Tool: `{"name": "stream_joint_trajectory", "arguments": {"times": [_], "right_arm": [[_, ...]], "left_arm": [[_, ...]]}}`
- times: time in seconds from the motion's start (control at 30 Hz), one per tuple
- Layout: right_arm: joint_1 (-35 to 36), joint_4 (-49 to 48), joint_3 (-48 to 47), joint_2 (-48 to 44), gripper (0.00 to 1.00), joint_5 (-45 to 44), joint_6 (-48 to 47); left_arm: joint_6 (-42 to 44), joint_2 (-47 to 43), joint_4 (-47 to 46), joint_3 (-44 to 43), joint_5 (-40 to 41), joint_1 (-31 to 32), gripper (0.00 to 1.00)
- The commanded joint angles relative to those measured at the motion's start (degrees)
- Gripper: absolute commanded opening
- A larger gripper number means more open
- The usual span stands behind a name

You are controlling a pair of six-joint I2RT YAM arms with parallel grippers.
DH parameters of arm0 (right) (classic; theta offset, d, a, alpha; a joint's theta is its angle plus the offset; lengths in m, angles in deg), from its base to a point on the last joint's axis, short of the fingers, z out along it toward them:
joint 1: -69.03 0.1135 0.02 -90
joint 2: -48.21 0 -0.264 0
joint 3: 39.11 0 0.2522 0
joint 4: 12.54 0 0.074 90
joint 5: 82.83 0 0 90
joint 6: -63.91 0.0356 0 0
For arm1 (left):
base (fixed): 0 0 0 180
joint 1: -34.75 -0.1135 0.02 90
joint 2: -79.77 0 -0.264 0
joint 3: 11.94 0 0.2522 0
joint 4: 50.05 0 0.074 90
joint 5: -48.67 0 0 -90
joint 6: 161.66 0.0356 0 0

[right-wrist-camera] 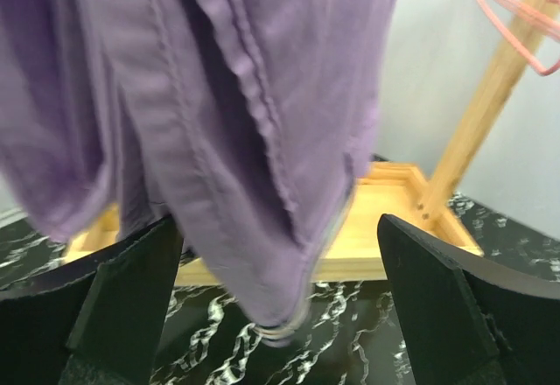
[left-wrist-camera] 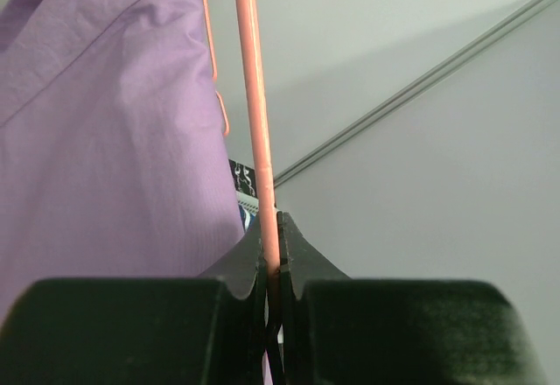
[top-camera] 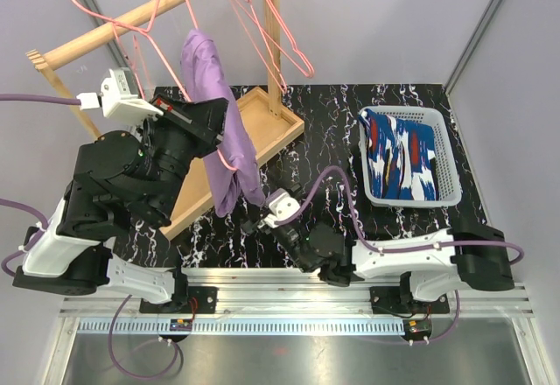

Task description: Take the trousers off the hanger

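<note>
Lilac shorts of soft, matte woven cloth, creased into long folds with stitched seams along the edges, draped over a thin pink wire hanger and hanging above the left end of the wooden tray. Lowest hem just in front of the tray, well above the tabletop.

Left gripper up beside the cloth, left of the tray. Black wedge-shaped jaws pressed together on the hanger's wire, with the wire running straight up between them.

Right gripper lower, in front of the tray. Broad black fingers spread wide on either side of the hanging lilac folds, and not closed on them.

Dark blue shorts with white and red splashes lying crumpled in a white basket of slotted plastic, well to the right of the tray.

Tray of pale, smooth wood with a shallow raised rim. Square post rising from it, round wooden rail slanting overhead. More pink hangers hooked there, bare.

Under the tray, a black tabletop veined white like marble. Plain grey walls behind and to the right of it — ribbed metal rail along the edge nearest the arm bases.
</note>
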Motion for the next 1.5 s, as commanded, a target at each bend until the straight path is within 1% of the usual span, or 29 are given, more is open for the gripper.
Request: {"name": "stream_joint_trajectory", "arguments": {"times": [0.0,0.07,0.1,0.17,0.27,0.4,0.53,0.67,0.77,0.93,1.0,1.03,1.13,1.17,1.27,1.33,1.47], "right_arm": [[0.1,6.7,-0.9,-6.3,0.99,4.2,8.6],[0.1,6.9,2.2,-9.7,0.99,5.2,11.2],[0.1,6.9,3.0,-10.5,1.00,6.2,13.5],[0.1,7.3,3.1,-10.8,1.00,7.9,14.7],[0.1,8.3,0.0,-8.9,0.99,6.6,14.1],[0.1,9.9,-2.9,-7.3,1.00,7.1,13.3],[0.1,7.6,-3.4,-5.1,0.99,4.5,11.9],[0.1,4.3,-4.9,-1.6,1.00,4.2,10.8],[0.1,4.7,-7.7,0.4,0.99,4.8,10.6],[0.2,4.0,-8.4,0.7,0.99,5.6,11.0],[0.2,2.2,-8.7,1.4,0.99,3.8,9.6],[0.1,-0.3,-9.1,2.3,0.99,2.8,8.5],[0.1,-6.4,-10.0,4.0,0.99,-1.1,2.0],[0.1,-7.4,-10.4,4.8,0.99,-2.1,-1.7],[0.1,-10.2,-10.9,4.9,0.99,-2.4,-6.9],[-0.1,-10.3,-10.9,3.7,1.00,-1.5,-8.2],[-0.2,-7.4,-11.0,1.2,0.99,1.0,-10.5]], "left_arm": [[2.7,-1.5,-8.8,-1.8,2.6,0.5,0.00],[3.6,-1.6,-8.7,-2.9,2.5,0.5,0.00],[3.4,-1.7,-8.7,-2.9,2.4,0.5,0.00],[2.9,-2.7,-9.3,-2.2,1.4,0.5,0.00],[1.9,-3.6,-11.5,0.1,-0.8,0.5,0.00],[1.3,-2.4,-10.4,-2.3,-2.2,0.5,0.00],[1.0,-2.2,-9.3,-4.3,-3.6,0.5,0.00],[-0.8,-3.7,-9.6,-2.2,-3.6,0.5,0.00],[-1.0,-4.5,-12.1,0.6,-2.8,0.5,0.00],[-0.5,-4.6,-13.4,1.1,-2.3,0.5,0.00],[-1.6,-4.8,-13.3,1.6,-3.2,0.5,0.00],[-2.5,-5.0,-13.3,2.0,-4.0,0.5,0.00],[-3.3,-4.6,-12.7,2.0,-5.6,0.5,0.00],[-3.5,-4.4,-12.2,1.6,-5.9,0.5,0.00],[-3.6,-2.9,-8.7,-1.8,-6.9,0.5,0.00],[-3.7,-2.5,-6.5,-2.9,-7.2,0.5,0.00],[-4.2,-3.6,-5.4,-1.5,-7.2,0.5,0.00]]}}
